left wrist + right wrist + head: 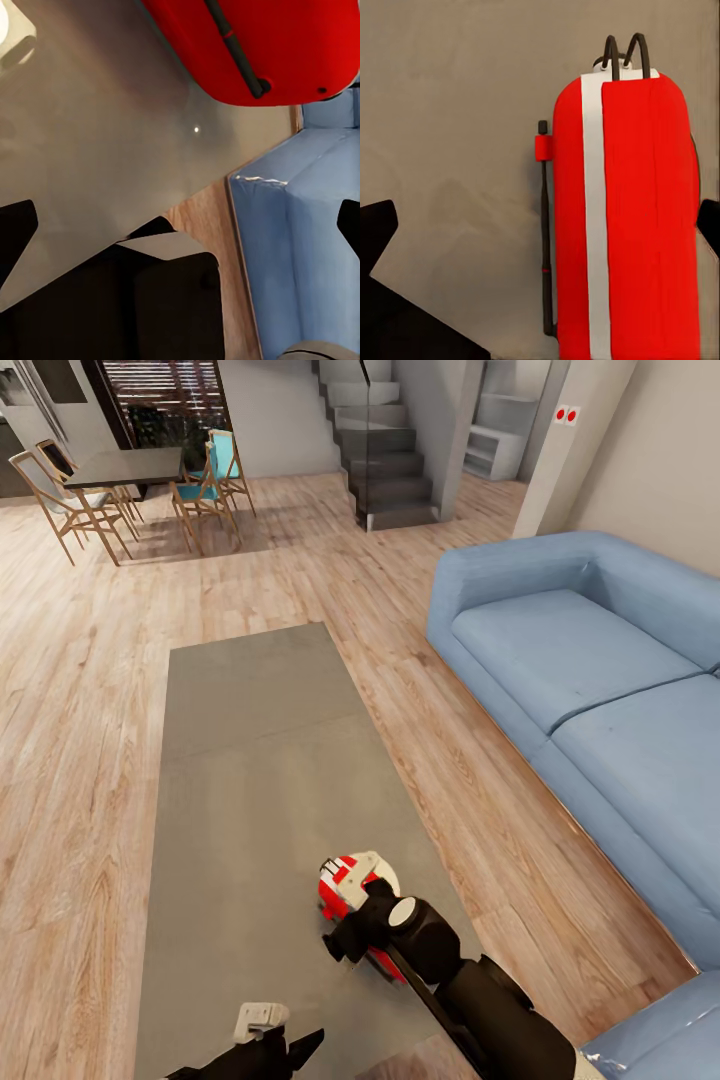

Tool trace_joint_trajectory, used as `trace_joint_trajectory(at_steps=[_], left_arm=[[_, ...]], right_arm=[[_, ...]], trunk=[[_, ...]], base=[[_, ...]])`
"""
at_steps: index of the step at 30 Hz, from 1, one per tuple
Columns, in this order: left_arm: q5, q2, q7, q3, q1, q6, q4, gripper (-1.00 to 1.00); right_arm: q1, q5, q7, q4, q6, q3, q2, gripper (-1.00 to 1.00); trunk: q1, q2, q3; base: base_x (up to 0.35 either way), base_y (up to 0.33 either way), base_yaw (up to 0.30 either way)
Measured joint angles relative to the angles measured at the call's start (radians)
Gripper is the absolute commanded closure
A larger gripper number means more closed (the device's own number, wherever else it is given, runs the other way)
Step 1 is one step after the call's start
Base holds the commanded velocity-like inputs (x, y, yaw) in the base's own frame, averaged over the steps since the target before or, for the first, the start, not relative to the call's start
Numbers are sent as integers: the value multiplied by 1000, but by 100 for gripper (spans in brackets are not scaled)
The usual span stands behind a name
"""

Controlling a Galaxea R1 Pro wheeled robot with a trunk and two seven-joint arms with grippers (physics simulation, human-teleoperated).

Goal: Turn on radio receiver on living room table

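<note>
Radio receiver (pixel 345 888), bright red with white-silver trim, stands on the long, flat grey counter (pixel 260 780) near its near end, toward the edge that faces the blue fabric sofa (pixel 600 690). From the head camera, the right arm (pixel 470 980), black and glossy with a white round cap at the wrist, reaches over the counter so its right hand (pixel 345 940) sits right at the radio, partly covering it; how wide it stands cannot be told. The left hand (pixel 275 1040) shows at the counter's near end, state unclear. Plank wood floor (pixel 80 680) surrounds the counter.

Left wrist view: the radio's smooth, rounded red shell (pixel 255 45) with a thin dark antenna rod lies on the glossy counter top, the sofa beyond its edge.

Right wrist view: the radio's red casing (pixel 637 225), white stripe, looped dark metal handle and slim antenna take up only the right half of the gap between dark fingertips (pixel 379 225) spread well apart.
</note>
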Motion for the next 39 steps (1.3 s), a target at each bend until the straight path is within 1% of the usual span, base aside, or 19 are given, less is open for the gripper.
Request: trace_joint_trajectory(at_steps=[2,5,11,15,20,29,39], left_arm=[[0,0,0,0,0,0,0,-100],[0,0,1,0,0,0,0,-100],[0,0,1,0,0,0,0,-100],[0,0,1,0,0,0,0,-100],[0,-1,1,-1,0,-1,0,-100],[0,0,1,0,0,-2,0,-100],[0,0,1,0,0,-2,1,-100]], right_arm=[[0,7,0,1,0,-1,0,-100],[0,34,0,3,0,-11,0,-100],[0,51,-1,32,0,-35,0,-100],[0,61,-1,47,0,-41,1,-100],[0,63,-2,55,0,-42,1,-100],[0,65,-2,154,0,-45,1,-100],[0,64,-2,169,0,-46,1,-100]], trunk=[[0,0,0],[0,0,0],[0,0,0],[0,0,0],[0,0,0],[0,0,0],[0,0,0]], base=[[0,0,0],[0,0,0],[0,0,0],[0,0,0],[0,0,0],[0,0,0],[0,0,0]])
